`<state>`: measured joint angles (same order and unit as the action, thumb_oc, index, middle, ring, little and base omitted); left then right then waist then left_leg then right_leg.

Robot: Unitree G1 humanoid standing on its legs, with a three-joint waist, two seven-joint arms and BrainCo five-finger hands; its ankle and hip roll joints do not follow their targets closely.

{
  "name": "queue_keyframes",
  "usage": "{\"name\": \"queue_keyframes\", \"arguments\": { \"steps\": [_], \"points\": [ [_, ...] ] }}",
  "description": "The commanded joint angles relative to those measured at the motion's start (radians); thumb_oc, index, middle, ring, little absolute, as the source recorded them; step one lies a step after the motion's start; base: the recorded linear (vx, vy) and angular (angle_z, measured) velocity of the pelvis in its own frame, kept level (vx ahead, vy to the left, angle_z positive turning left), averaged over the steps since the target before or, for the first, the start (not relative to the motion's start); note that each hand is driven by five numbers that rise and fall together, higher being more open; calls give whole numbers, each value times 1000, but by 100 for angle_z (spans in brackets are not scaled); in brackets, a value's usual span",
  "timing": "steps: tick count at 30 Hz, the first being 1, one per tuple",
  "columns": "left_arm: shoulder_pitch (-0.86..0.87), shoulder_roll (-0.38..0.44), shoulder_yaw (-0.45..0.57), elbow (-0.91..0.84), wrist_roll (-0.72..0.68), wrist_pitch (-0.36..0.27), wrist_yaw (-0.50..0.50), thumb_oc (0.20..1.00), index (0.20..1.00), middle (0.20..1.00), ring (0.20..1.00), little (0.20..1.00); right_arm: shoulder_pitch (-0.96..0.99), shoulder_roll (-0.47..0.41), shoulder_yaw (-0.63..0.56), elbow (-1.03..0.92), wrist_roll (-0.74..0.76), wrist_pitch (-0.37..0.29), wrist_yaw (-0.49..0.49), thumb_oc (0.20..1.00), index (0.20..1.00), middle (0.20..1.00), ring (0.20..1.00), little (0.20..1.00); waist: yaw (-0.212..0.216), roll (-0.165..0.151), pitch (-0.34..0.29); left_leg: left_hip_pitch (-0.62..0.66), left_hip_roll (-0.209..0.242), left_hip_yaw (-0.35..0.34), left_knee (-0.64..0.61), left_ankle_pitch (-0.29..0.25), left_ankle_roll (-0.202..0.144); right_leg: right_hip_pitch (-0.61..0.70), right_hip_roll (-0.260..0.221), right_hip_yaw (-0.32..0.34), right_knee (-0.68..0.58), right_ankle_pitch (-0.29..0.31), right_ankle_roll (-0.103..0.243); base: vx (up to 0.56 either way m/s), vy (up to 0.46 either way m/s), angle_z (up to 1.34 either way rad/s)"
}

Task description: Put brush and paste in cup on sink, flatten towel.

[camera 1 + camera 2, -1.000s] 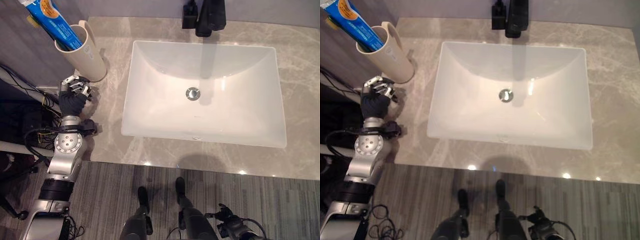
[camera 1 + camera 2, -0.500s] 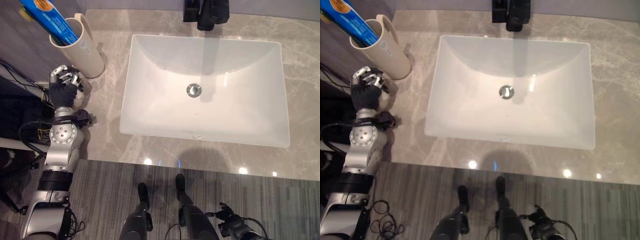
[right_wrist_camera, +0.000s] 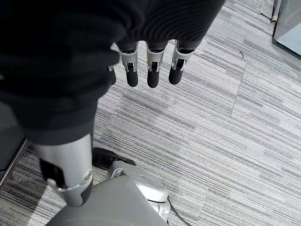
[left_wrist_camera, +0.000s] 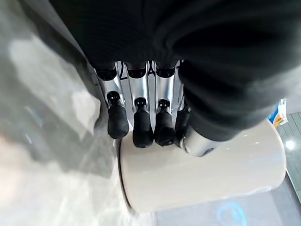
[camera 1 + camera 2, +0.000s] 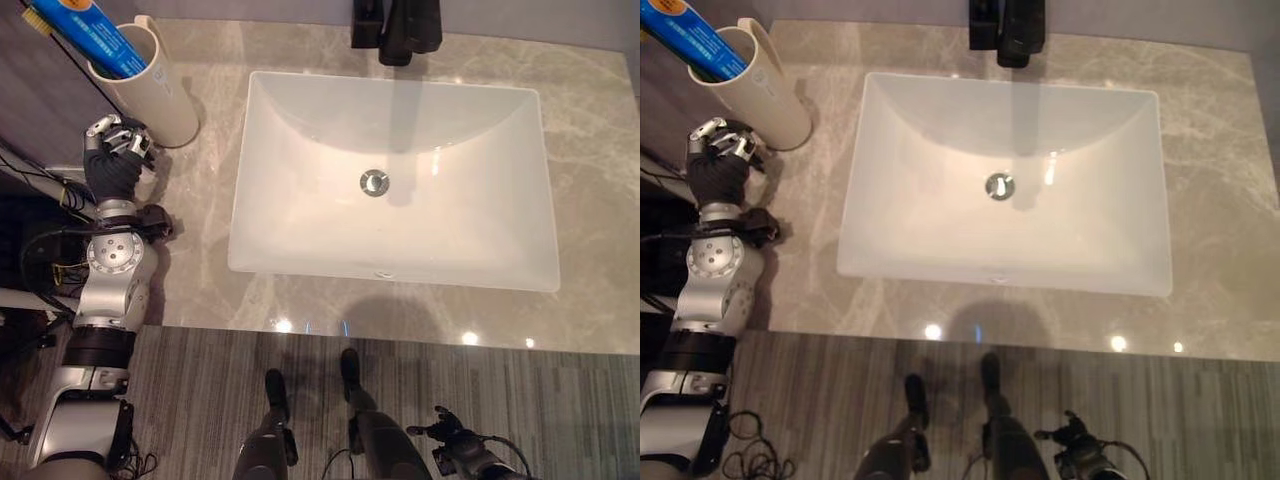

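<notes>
in the left eye view the cup [image 5: 148, 85] stands far left on the desk [image 5: 200, 270], toothpaste [image 5: 78, 33] inside, left hand [image 5: 115, 160] just near of it. left wrist view: fingers [image 4: 141, 129] curled, empty, tips close against the cup; withdraw straight so nothing tips. right wrist view: right hand [image 3: 108, 56] hangs relaxed over floor. tube print unreadable.

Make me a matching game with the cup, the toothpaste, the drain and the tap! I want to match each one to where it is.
Things:
1. cup
2. toothpaste tube
3. drain
4. tap

Places:
A. in the middle of the white sink
B. sticking up out of the cup
C. at the back edge of the sink, on the counter
D. on the counter, just past the left hand

Pairs: 1-D, 2-B, 3-A, 4-C
</notes>
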<state>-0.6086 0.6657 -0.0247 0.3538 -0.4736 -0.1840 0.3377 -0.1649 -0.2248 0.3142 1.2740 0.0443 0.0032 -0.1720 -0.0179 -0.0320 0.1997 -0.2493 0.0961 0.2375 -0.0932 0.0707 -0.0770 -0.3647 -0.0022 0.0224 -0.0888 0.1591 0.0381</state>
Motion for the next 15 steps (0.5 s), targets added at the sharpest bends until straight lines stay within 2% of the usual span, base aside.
{"name": "queue_keyframes", "arguments": {
  "steps": [1,15],
  "points": [
    [-15,15,-65,159,-4,13,27,200,200,200,200,200,8,13,39,0,20,-4,-15,1000,1000,1000,1000,1000,-24,-12,-6,-6,21,-41,6,-6,-30,19,-17,-5,2,-14,62,8,0,-5],
    [-151,53,-131,270,33,24,58,200,200,200,200,200,31,20,57,9,17,-5,-21,1000,1000,1000,1000,1000,-47,-51,-22,-11,37,-31,6,-3,-36,4,-1,12,2,-3,68,3,-3,-5]
  ]
}}
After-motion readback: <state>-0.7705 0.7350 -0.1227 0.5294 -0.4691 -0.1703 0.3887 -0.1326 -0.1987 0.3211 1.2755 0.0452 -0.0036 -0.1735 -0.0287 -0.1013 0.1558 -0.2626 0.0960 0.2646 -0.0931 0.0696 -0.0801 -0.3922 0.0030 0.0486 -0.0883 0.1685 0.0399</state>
